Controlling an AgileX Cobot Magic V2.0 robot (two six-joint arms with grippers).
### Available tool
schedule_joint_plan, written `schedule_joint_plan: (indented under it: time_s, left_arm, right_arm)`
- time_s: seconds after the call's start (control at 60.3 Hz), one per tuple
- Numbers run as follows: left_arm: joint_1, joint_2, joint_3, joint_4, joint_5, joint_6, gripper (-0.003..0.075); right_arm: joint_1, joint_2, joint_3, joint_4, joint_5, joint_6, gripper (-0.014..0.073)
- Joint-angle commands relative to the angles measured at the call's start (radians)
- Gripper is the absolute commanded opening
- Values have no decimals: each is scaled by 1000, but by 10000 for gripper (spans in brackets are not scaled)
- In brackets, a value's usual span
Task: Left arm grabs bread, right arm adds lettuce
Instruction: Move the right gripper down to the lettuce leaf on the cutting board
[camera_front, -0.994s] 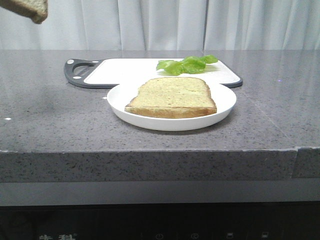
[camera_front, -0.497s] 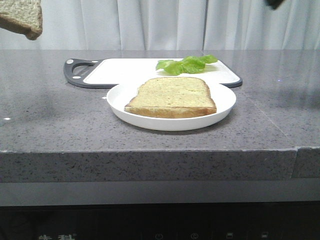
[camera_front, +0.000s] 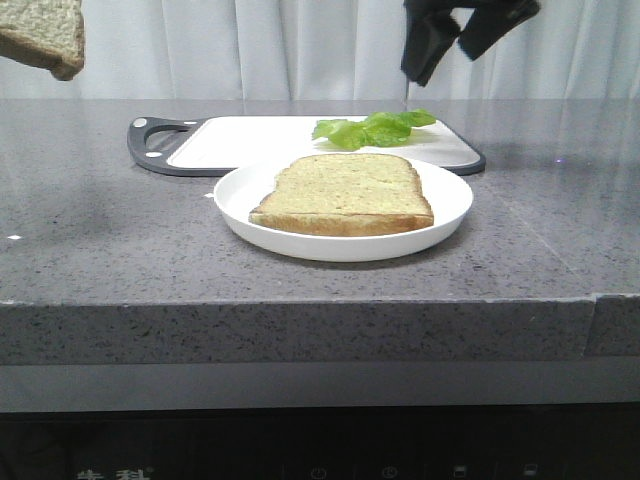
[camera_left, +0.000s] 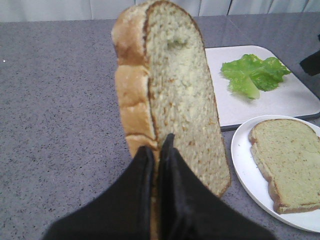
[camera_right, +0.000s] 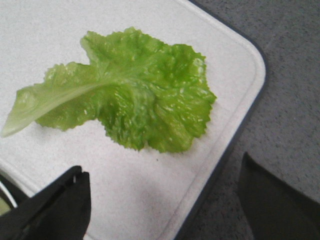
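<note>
Presently on the counter (camera_front: 100, 250): one white plate (camera_front: 450, 215) at the middle, bearing a pale slice (camera_front: 345, 192) lying flat; behind it one white cutting board (camera_front: 250, 140) with a dark rim and handle; on the board's right half, one green lettuce (camera_front: 375, 128) leaf, ruffled, lying loose and touched by nothing. Held item: the bread (camera_left: 170, 100), a thick untoasted slice, clamped at its lower edge by the left gripper (camera_left: 159, 165), whose two black fingers are pinched tight against both faces; in the front view the slice shows only as a corner at the top left, raised high and well apart from the plate. Second tool: the right gripper (camera_front: 440, 45), hanging in the air above the right end of the board, over the leaf; its jaws stand wide apart and grasp nothing, and the wrist view shows the leaf lying between and beyond the two fingertips (camera_right: 55, 205). Status, as judged: the bread half of the job appears done, the slice being lifted and secured. The lettuce half is not yet done; the leaf remains to be gripped, carried off the board and laid on the slice in the plate, presumably before the held bread goes anywhere.
</note>
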Motion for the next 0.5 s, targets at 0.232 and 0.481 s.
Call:
schedule_joint_plan:
  time_s: [0.232,0.481]
  left_arm:
    - [0,-9,-28,25,-79,-12,-21]
    - [0,-9,-28,25,-79,-12,-21]
  right_arm:
    - [5,108,-212,28,27,-68,609]
    - [5,147,-215,17,20,-69,609]
